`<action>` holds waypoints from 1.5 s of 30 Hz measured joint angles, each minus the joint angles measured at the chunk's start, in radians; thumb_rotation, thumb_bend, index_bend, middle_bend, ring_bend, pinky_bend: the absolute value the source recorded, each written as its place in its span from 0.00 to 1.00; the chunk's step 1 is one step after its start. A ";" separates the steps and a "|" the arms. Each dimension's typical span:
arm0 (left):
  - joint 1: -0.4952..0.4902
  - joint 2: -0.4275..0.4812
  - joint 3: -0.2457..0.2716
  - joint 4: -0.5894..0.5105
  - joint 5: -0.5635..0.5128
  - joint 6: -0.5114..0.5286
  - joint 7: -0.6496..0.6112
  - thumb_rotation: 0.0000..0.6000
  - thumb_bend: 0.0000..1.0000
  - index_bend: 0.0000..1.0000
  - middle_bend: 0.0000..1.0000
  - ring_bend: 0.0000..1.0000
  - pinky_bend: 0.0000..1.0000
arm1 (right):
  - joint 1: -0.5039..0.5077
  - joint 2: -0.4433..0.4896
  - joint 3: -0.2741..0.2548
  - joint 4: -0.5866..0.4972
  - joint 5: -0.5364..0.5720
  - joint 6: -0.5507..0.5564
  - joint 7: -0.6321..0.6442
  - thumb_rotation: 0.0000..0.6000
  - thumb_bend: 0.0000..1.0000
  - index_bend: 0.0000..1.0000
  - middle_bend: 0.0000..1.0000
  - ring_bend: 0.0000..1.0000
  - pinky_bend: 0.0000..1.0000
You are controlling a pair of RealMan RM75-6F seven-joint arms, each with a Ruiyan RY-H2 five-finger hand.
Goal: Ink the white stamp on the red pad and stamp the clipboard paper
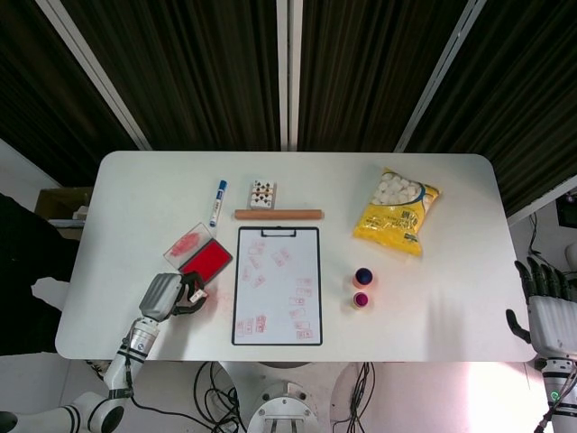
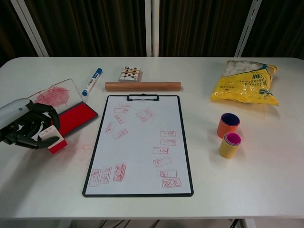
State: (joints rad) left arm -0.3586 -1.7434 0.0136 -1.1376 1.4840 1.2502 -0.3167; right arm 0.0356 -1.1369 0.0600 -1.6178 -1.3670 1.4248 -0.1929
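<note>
Chest view, white table [image 2: 266, 180], dark slatted wall [image 2: 204, 28]

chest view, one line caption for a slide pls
Left hand holds the white stamp beside the red pad.

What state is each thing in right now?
left hand: grips the white stamp
white stamp: held, beside the pad's near corner
red pad: open, lid lying behind it
clipboard paper: clipped, many red prints
blue marker: capped, lying flat
right hand: off the table's right edge, holding nothing
</note>
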 measured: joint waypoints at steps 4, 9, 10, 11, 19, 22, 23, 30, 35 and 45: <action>0.004 -0.017 0.000 0.035 0.012 0.011 -0.024 1.00 0.37 0.59 0.68 0.79 0.92 | 0.000 -0.001 0.000 -0.001 0.005 -0.004 0.000 1.00 0.29 0.00 0.00 0.00 0.00; 0.007 -0.040 0.007 0.082 0.024 0.006 -0.045 1.00 0.37 0.59 0.68 0.79 0.91 | 0.000 -0.004 -0.002 0.003 0.009 -0.009 0.006 1.00 0.29 0.00 0.00 0.00 0.00; 0.007 -0.043 0.009 0.088 0.026 0.003 -0.047 1.00 0.37 0.59 0.68 0.79 0.91 | -0.001 -0.003 -0.002 0.004 0.009 -0.008 0.008 1.00 0.29 0.00 0.00 0.00 0.00; 0.007 -0.047 0.010 0.095 0.029 0.001 -0.049 1.00 0.37 0.59 0.68 0.79 0.91 | -0.001 -0.003 -0.002 0.005 0.010 -0.008 0.009 1.00 0.29 0.00 0.00 0.00 0.00; 0.009 -0.060 0.009 0.118 0.040 0.005 -0.058 1.00 0.37 0.56 0.67 0.79 0.91 | 0.000 -0.004 -0.002 0.011 0.011 -0.011 0.013 1.00 0.29 0.00 0.00 0.00 0.00; 0.009 -0.066 0.008 0.131 0.044 0.008 -0.064 1.00 0.36 0.54 0.64 0.78 0.91 | 0.001 -0.004 -0.002 0.009 0.014 -0.015 0.012 1.00 0.29 0.00 0.00 0.00 0.00; 0.010 -0.067 0.006 0.134 0.044 0.009 -0.066 1.00 0.36 0.54 0.63 0.78 0.91 | 0.001 -0.004 -0.002 0.009 0.015 -0.016 0.011 1.00 0.29 0.00 0.00 0.00 0.00; 0.008 -0.069 0.004 0.145 0.048 0.009 -0.069 1.00 0.35 0.53 0.61 0.78 0.91 | 0.002 -0.003 -0.003 0.008 0.018 -0.020 0.011 1.00 0.29 0.00 0.00 0.00 0.00; 0.008 -0.071 0.005 0.154 0.051 0.006 -0.075 1.00 0.35 0.51 0.59 0.78 0.91 | 0.003 -0.003 -0.003 0.009 0.018 -0.020 0.011 1.00 0.29 0.00 0.00 0.00 0.00; 0.007 -0.062 -0.001 0.144 0.052 0.008 -0.073 1.00 0.33 0.47 0.54 0.78 0.91 | 0.004 -0.006 -0.005 0.011 0.019 -0.025 0.009 1.00 0.29 0.00 0.00 0.00 0.00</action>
State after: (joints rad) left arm -0.3516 -1.8052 0.0128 -0.9937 1.5363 1.2582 -0.3898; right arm 0.0397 -1.1429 0.0554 -1.6066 -1.3477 1.3999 -0.1839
